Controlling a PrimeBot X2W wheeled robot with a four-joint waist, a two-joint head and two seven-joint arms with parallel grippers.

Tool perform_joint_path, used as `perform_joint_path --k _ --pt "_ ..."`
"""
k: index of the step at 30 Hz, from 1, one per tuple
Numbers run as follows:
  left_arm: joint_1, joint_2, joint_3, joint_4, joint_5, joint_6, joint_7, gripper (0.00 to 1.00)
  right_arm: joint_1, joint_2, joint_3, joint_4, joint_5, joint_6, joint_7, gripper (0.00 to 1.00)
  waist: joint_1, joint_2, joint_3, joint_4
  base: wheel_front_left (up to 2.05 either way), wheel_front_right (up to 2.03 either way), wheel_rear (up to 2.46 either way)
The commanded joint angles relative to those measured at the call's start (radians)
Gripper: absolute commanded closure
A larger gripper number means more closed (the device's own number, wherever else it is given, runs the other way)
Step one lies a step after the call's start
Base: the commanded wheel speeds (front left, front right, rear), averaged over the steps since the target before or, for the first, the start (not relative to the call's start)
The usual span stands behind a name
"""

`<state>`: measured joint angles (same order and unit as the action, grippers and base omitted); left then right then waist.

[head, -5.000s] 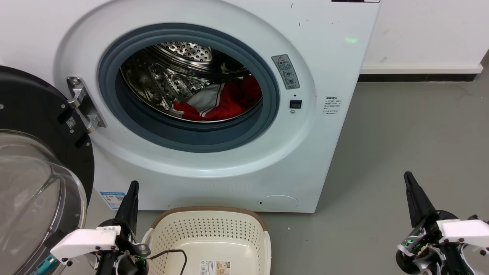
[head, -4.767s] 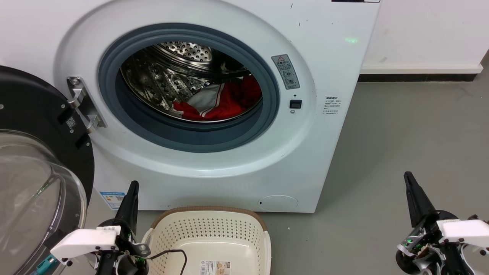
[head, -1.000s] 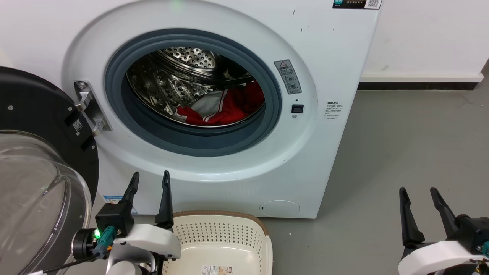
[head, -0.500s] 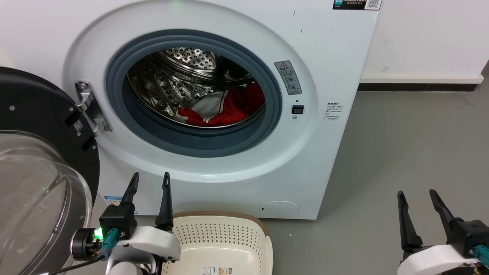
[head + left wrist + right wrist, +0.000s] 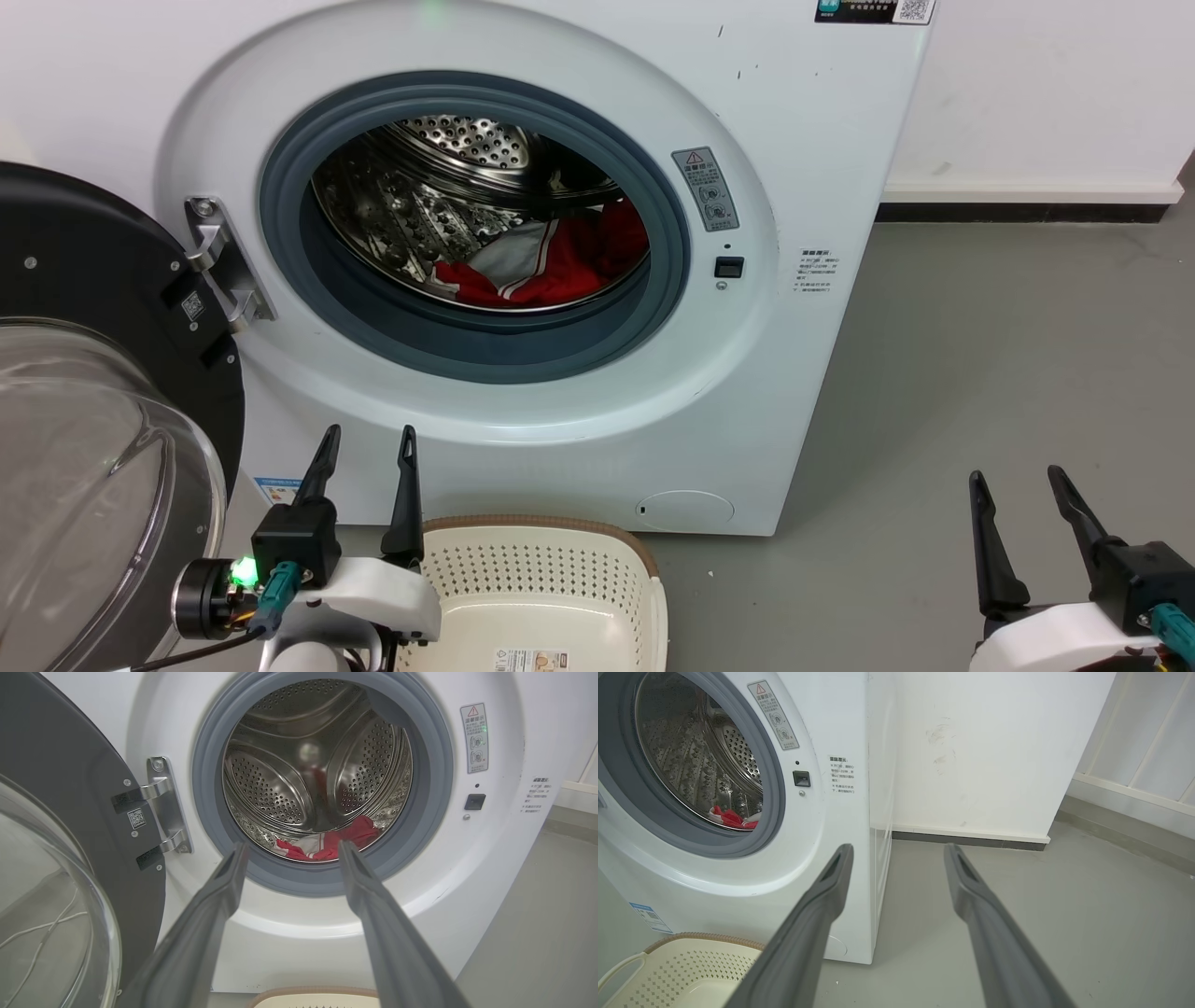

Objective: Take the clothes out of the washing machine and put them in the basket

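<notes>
The white washing machine (image 5: 803,140) stands open, its round glass door (image 5: 84,467) swung out to the left. Red clothes (image 5: 560,257) with white panels lie at the bottom right of the steel drum (image 5: 420,196), also seen as clothes (image 5: 327,842) and clothes (image 5: 731,817). The cream basket (image 5: 644,569) sits on the floor below the machine's opening. My left gripper (image 5: 368,435) is open beside the basket's left rim, fingers pointing at the machine's front; in its wrist view the left gripper (image 5: 290,845) frames the clothes. My right gripper (image 5: 1015,476) is open over bare floor at the lower right.
Grey floor (image 5: 1008,355) stretches to the right of the machine up to a white wall (image 5: 1036,84) with a dark skirting strip. The open door blocks the left side. The basket (image 5: 686,966) lies left of my right gripper (image 5: 899,847).
Over five seconds both grippers have opened and turned flat; the camera has shifted slightly. In the last half second the arms have barely moved.
</notes>
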<state>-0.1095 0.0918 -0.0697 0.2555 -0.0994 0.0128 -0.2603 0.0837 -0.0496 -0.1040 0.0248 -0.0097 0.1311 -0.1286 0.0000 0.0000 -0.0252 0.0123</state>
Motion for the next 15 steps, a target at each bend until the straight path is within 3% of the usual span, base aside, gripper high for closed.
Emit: perform_joint_path --k 1,15 --pt "-0.010 -0.002 0.001 -0.001 0.002 0.003 -0.008 0.00 0.002 -0.001 -0.001 0.001 0.000 -0.001 -0.006 0.00 0.0000 0.0000 0.000 0.000 0.00 0.00 0.00" --pt "-0.024 0.000 0.013 0.022 0.016 0.004 -0.006 0.00 -0.016 -0.001 0.005 0.015 0.008 -0.001 -0.013 0.00 0.0000 0.0000 0.015 -0.009 0.00 0.00 0.00"
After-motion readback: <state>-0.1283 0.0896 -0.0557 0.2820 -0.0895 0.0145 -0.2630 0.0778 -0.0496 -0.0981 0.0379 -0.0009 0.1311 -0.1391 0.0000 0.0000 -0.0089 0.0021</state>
